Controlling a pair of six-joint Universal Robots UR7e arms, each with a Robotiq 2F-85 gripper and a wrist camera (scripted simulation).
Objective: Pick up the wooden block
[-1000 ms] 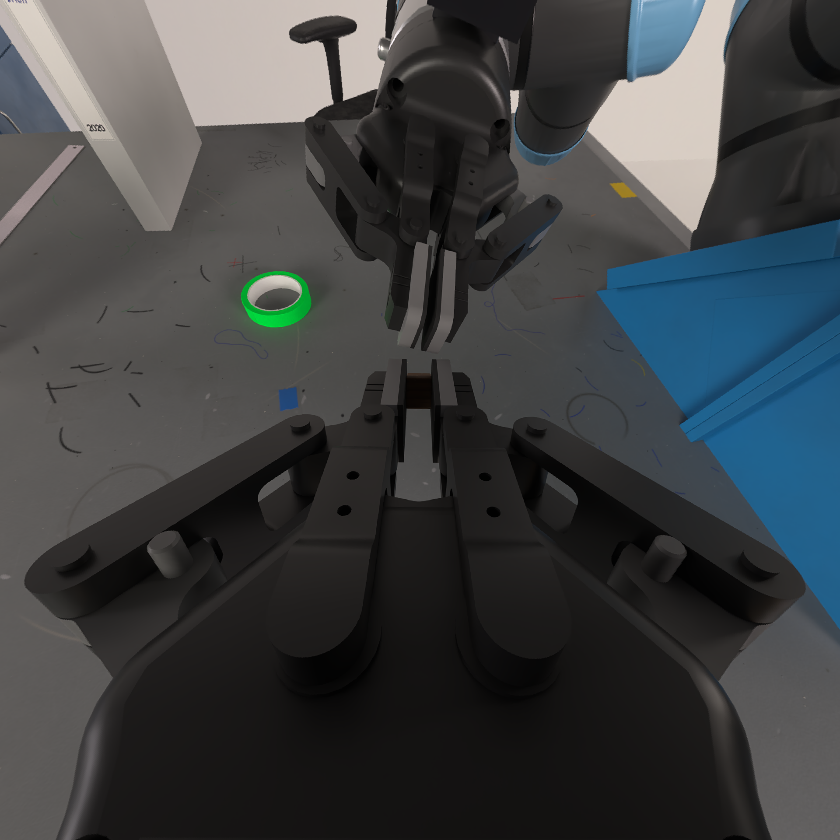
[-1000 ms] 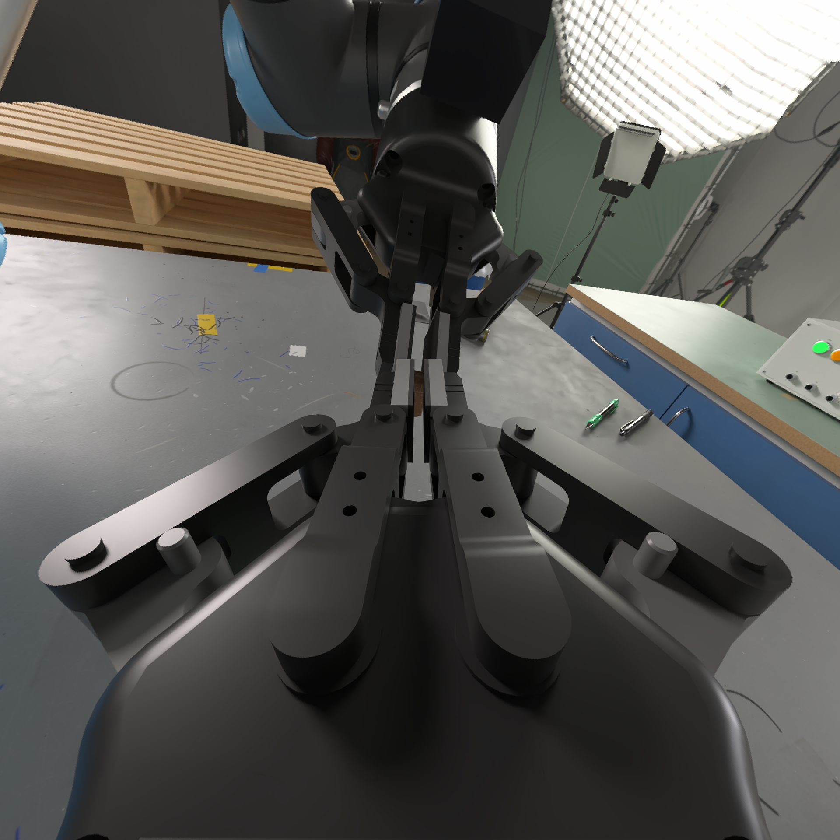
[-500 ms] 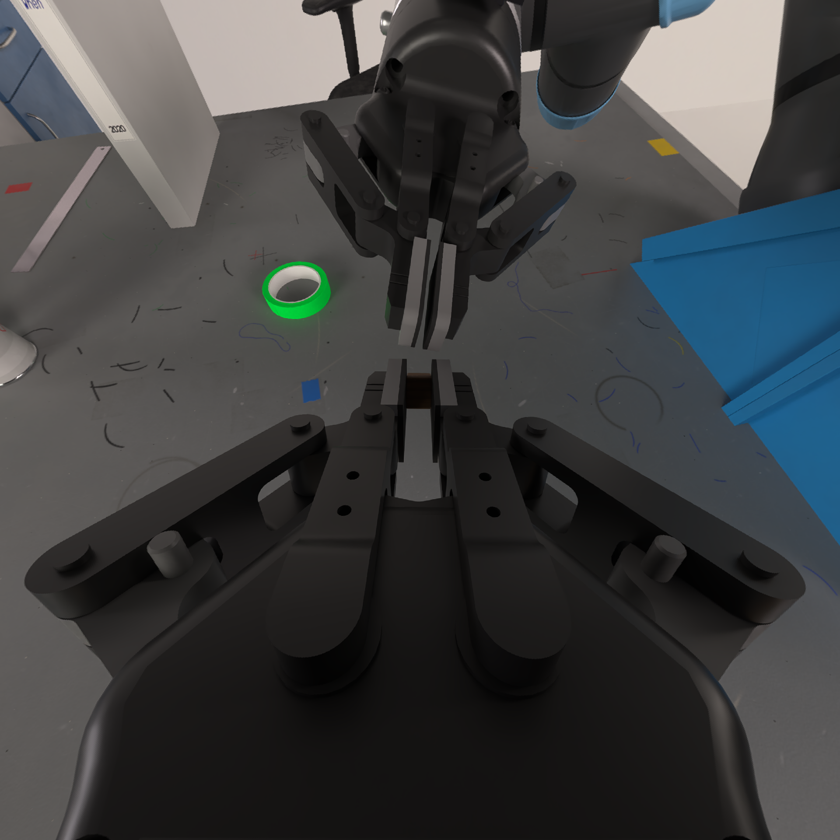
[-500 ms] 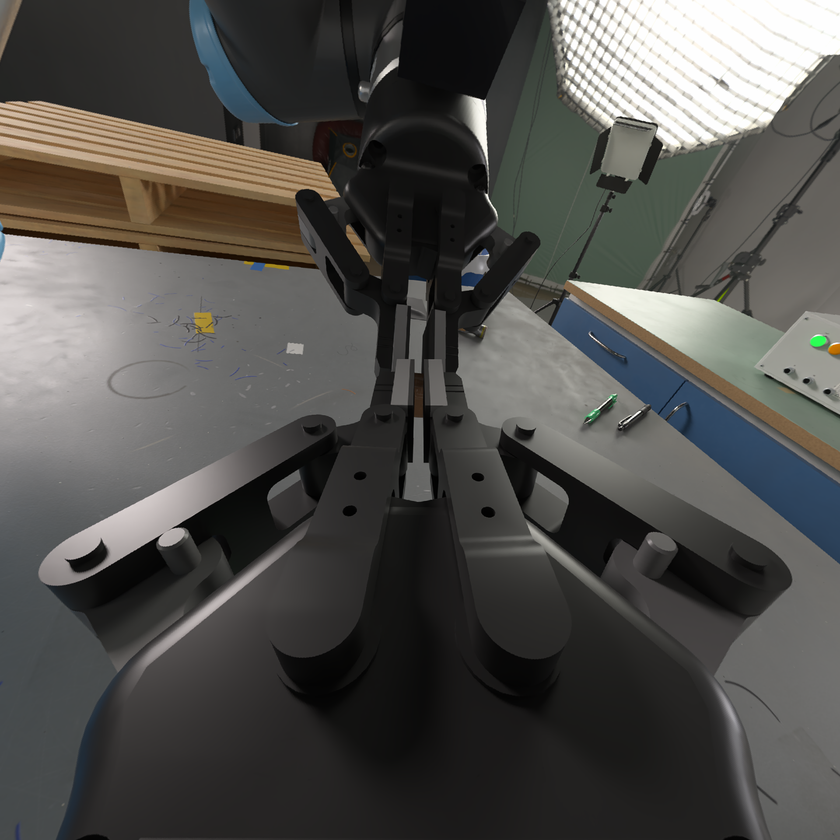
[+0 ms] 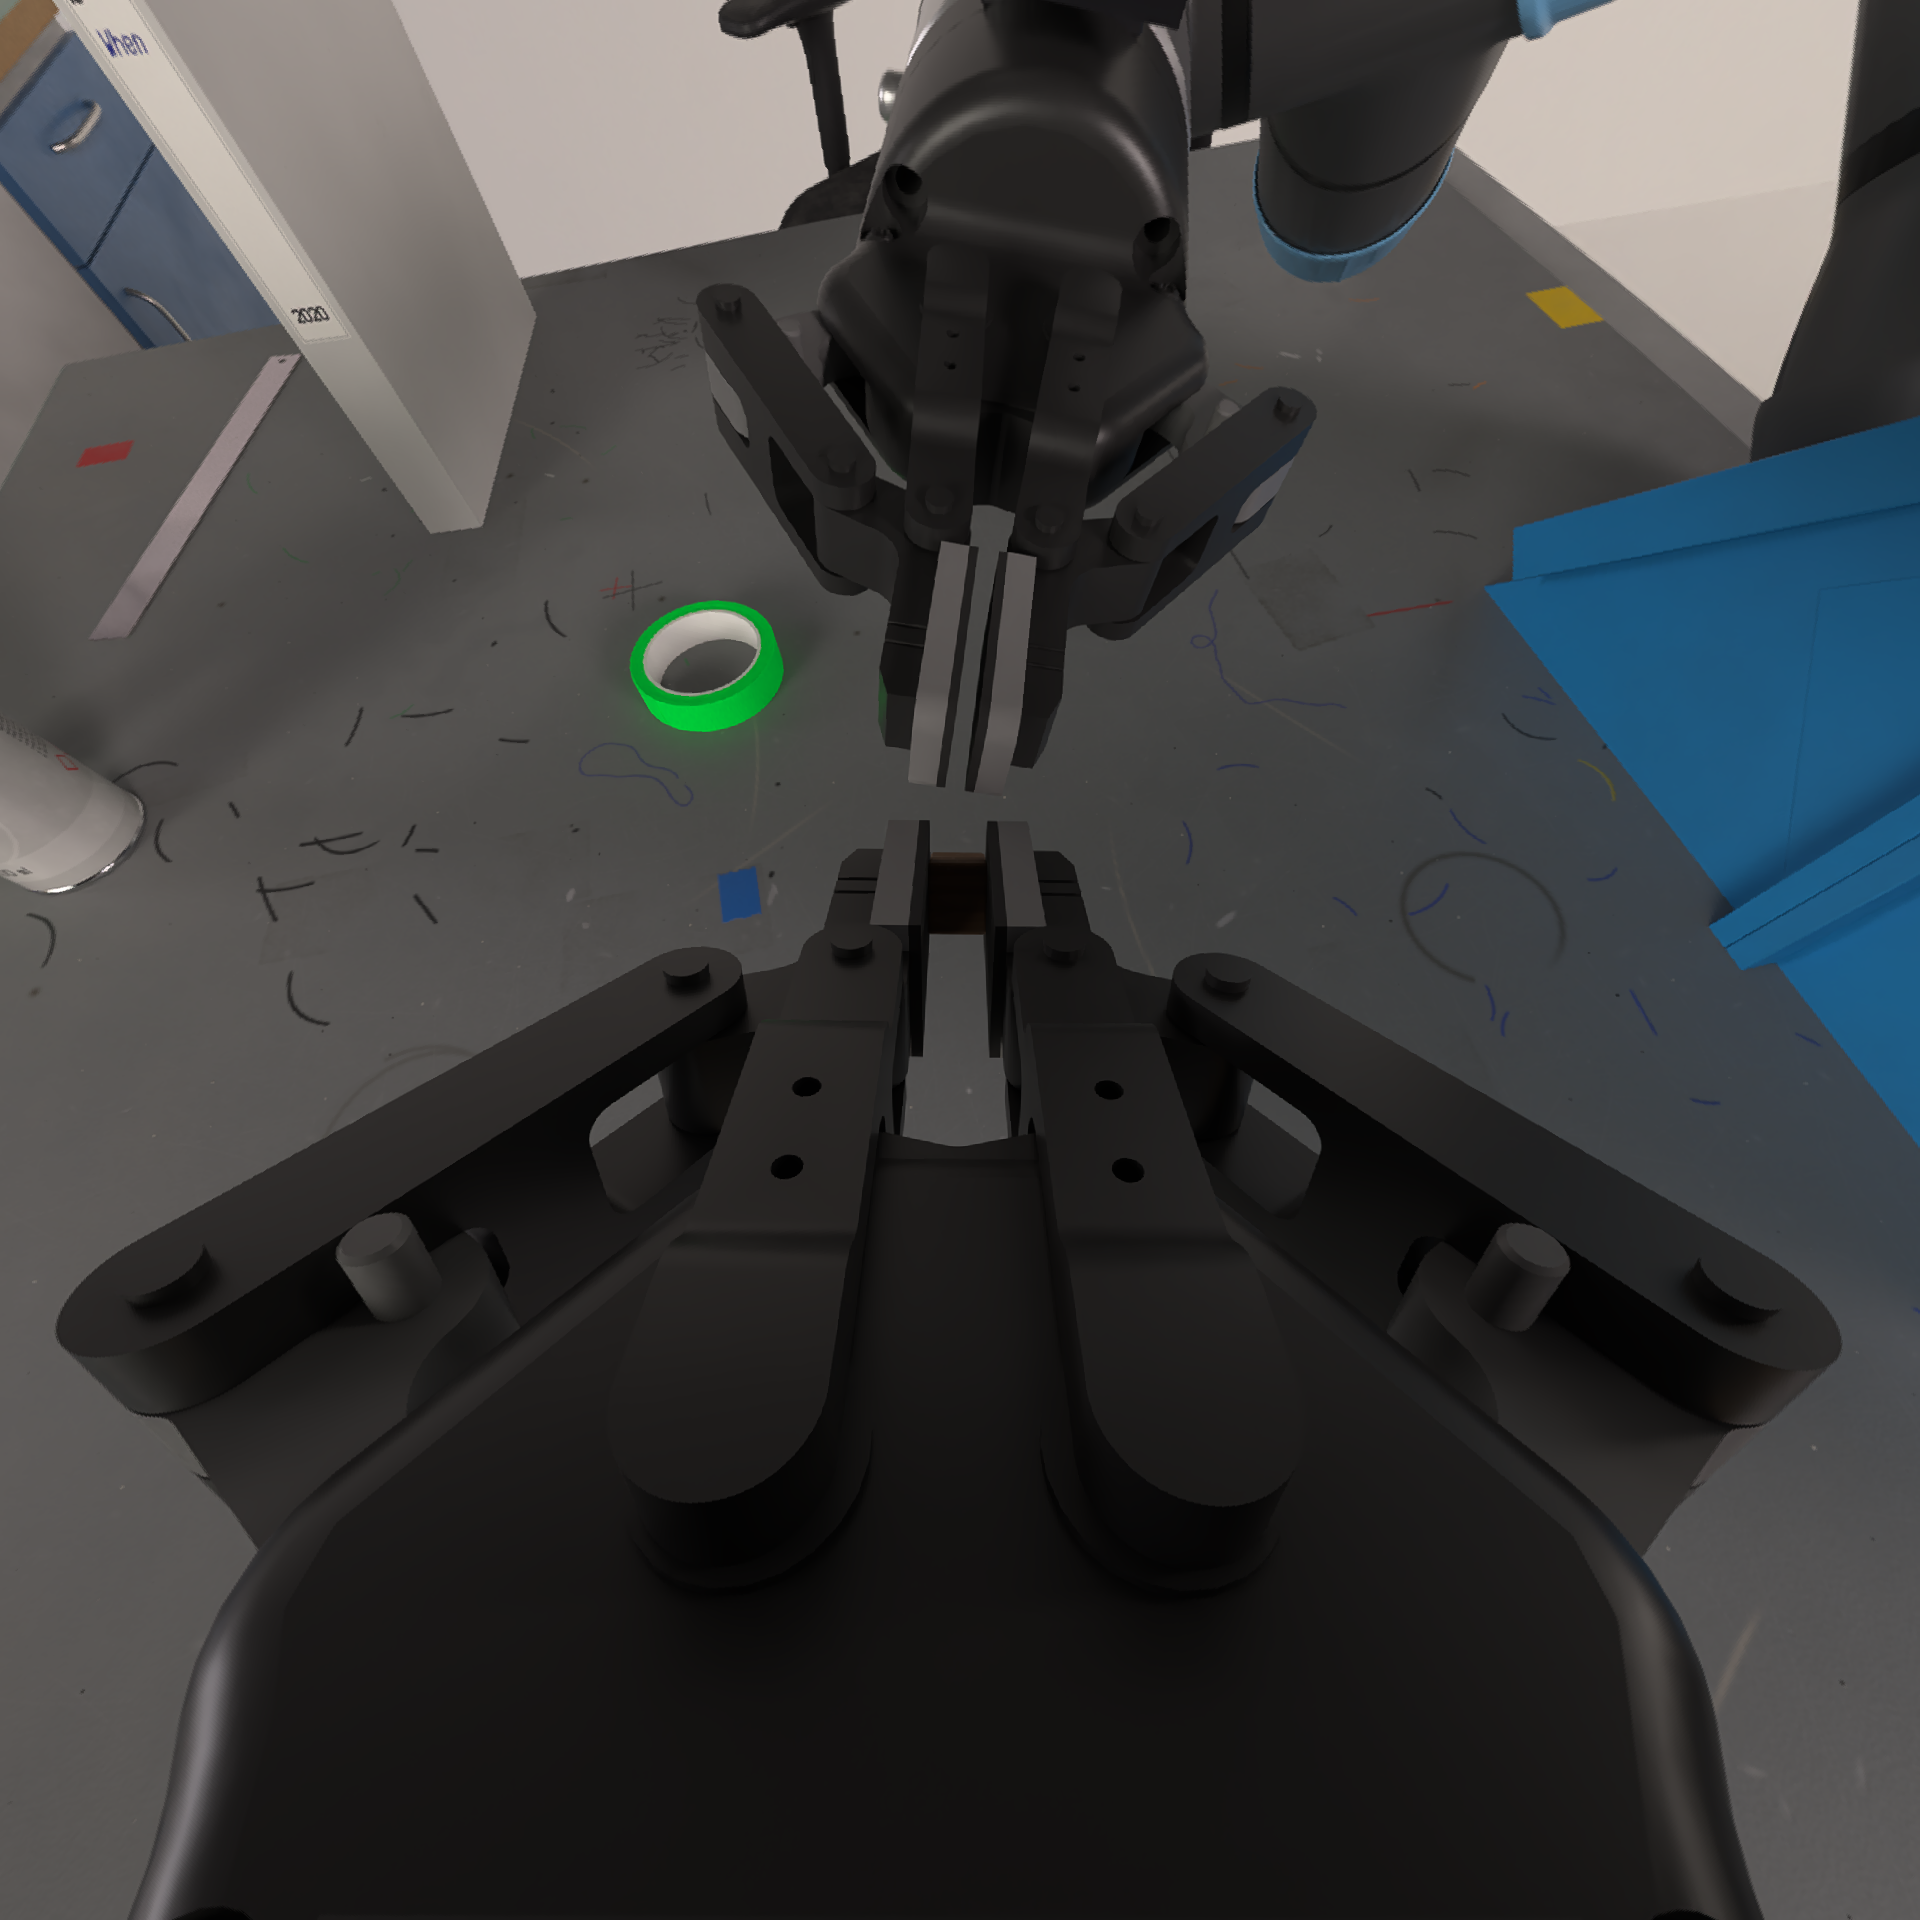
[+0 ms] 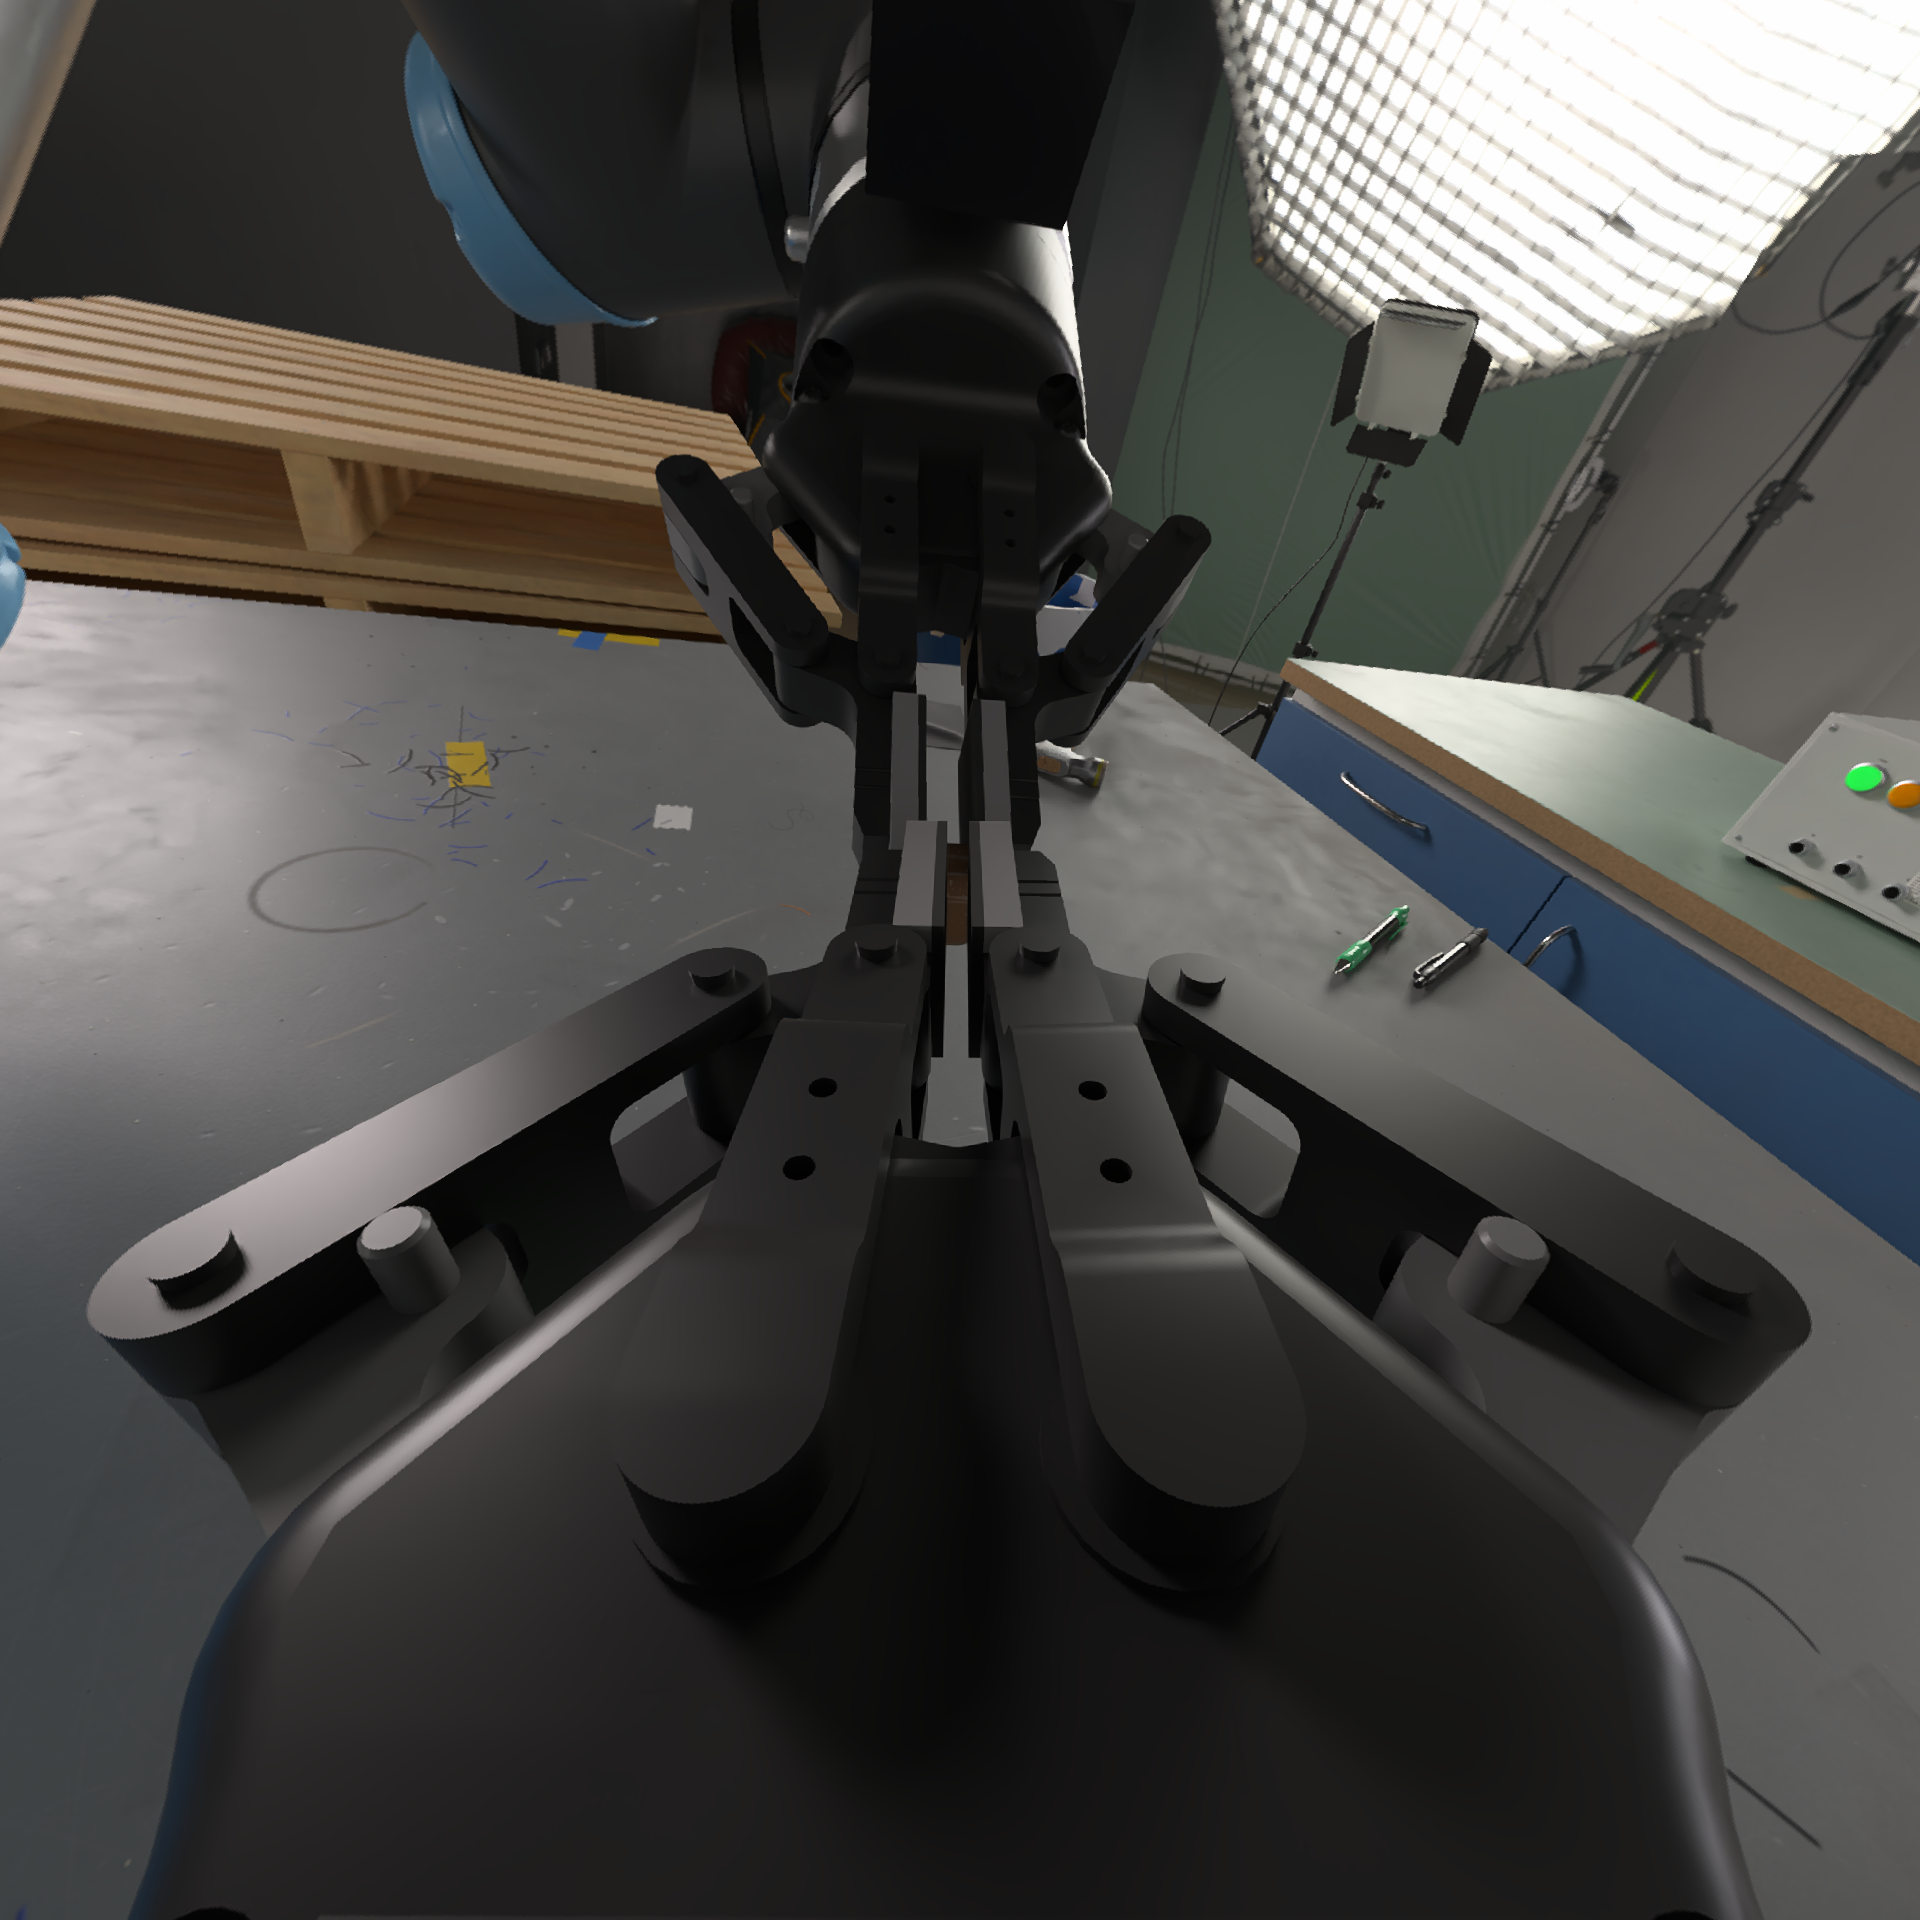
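Observation:
In the left wrist view, my left gripper (image 5: 956,883) is shut on the small brown wooden block (image 5: 956,891), held between its pads above the grey table (image 5: 520,1039). My right gripper (image 5: 971,769) faces it tip to tip, with its fingers together and a small gap to the left fingertips. In the right wrist view, my right gripper (image 6: 958,883) is shut with only a thin slit. A sliver of the block (image 6: 958,868) shows through the slit. The left gripper (image 6: 948,790) hangs just beyond it.
On the table are a green tape roll (image 5: 707,665), a blue box (image 5: 1714,675) at the right, a white post (image 5: 343,260), a metal ruler (image 5: 197,499) and a white can (image 5: 52,821). Two pens (image 6: 1371,940) lie near the table edge. A wooden pallet (image 6: 312,468) stands behind.
The table has dropped farther below both cameras. Both grippers have risen, keeping tip to tip, with the block still in the left one. The white can has come into view.

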